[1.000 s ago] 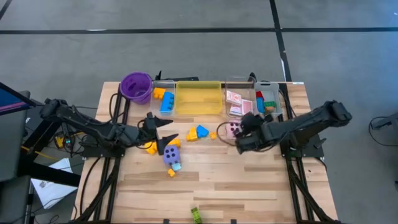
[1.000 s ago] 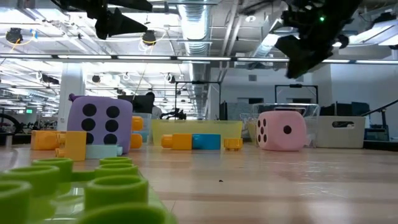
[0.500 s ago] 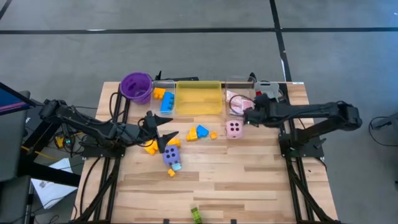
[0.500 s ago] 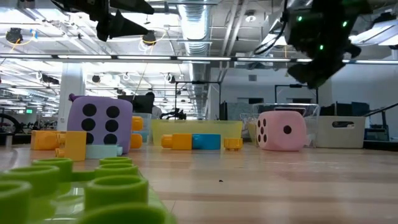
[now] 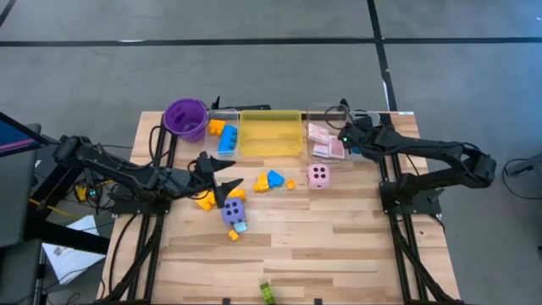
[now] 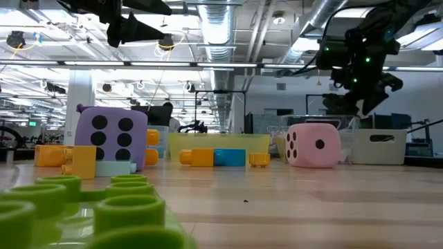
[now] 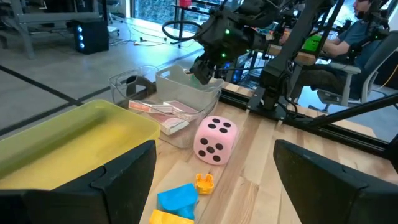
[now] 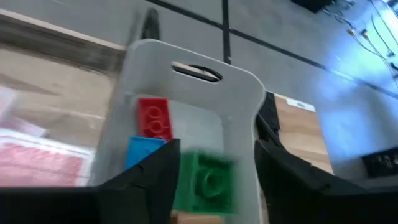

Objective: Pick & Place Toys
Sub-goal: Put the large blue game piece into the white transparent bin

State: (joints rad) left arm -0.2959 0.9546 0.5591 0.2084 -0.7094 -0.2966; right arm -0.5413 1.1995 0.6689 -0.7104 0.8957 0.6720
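My right gripper [image 5: 347, 135] hangs over the grey tray [image 8: 186, 59] at the table's far right, fingers apart. A green block [image 8: 205, 180] shows blurred between them, above the tray's red block [image 8: 152, 118] and blue block [image 8: 142, 152]. A pink die [image 5: 318, 175] and a purple die [image 5: 234, 210] sit on the table among loose yellow, blue and orange blocks [image 5: 269, 180]. Pink cards [image 5: 326, 140] lie in a clear tray. My left gripper [image 5: 230, 185] hovers open above the table beside the purple die. My right gripper comes slanting down from above with its fingers on either side of the green block. A gap shows between the block and one finger [image 8: 280, 180]. Whether the other finger [image 8: 155, 180] touches the block I cannot tell.
A yellow tray [image 5: 271, 148] stands at the far middle. To its left is a tray holding orange and blue blocks [image 5: 222, 135], then a purple cup [image 5: 185, 117]. Another green block [image 5: 267, 292] lies at the near edge. People sit in the room beyond the table [image 7: 348, 37].
My right gripper has swung from the table's middle, near the pink die, toward the far edge and a little down, ending over the grey tray. The dice and loose blocks on the table have stayed where they were.
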